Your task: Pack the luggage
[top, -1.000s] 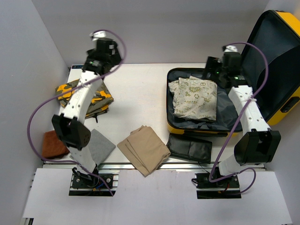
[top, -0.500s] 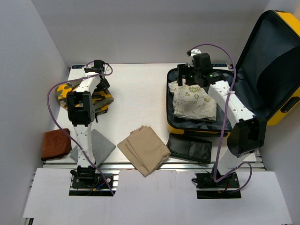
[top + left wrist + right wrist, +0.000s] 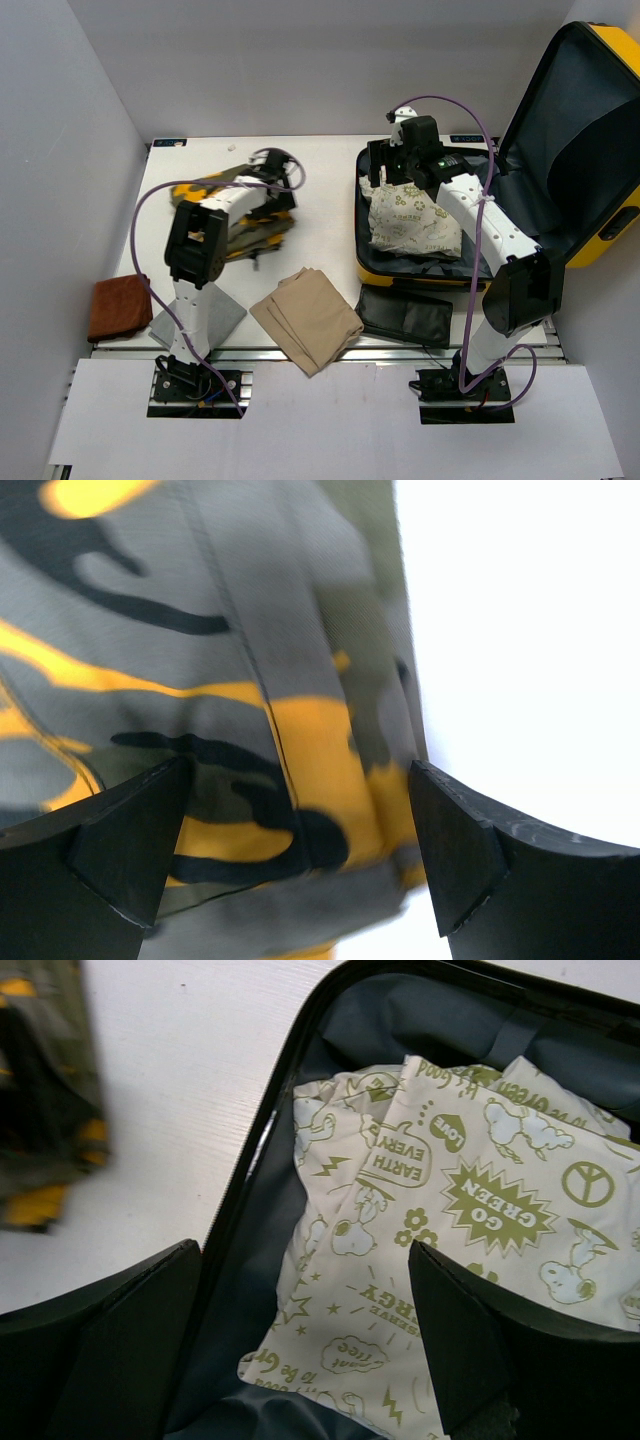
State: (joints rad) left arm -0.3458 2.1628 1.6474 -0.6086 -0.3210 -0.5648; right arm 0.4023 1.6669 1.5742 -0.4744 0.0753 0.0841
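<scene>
Where the bench (image 3: 320, 180) reaches 3 o'clock in the top view, the luggage (image 3: 575, 140) lies open. Its yellow-edged lid stands up toward 2 o'clock and shows dark lining, while the base lies flat on the bench. Inside the base lies a folded cream garment (image 3: 415, 222) with an olive cartoon print. It fills the middle and leaves dark lining bare along the 6 o'clock wall.

The right end effector (image 3: 305, 1300) hangs over the 10 o'clock corner of the base. Its fingers are spread wide with nothing between them. In its wrist view the black zipper rim runs down to the left finger and the cream garment spreads from beneath the gap toward 3 o'clock.

The left end effector (image 3: 300, 810) is also spread wide, poised over a camouflage garment (image 3: 250, 660) in grey, olive, black and yellow. The cloth's edge and bare white bench show at 3 o'clock in that wrist view. I cannot tell whether the fingertips touch the fabric. From above, this garment sits at 9 o'clock on the bench and looks blurred, with the left arm reaching across it.

Along the near edge, a folded tan cloth (image 3: 305, 318) lies at 6 o'clock. A flat black pouch (image 3: 405, 318) lies at 5 o'clock, just beside the luggage base. A grey cloth (image 3: 225, 312) lies at 7 o'clock beneath the left arm, and a rust-brown cloth (image 3: 118, 308) at 8 o'clock overhangs the bench's edge.
</scene>
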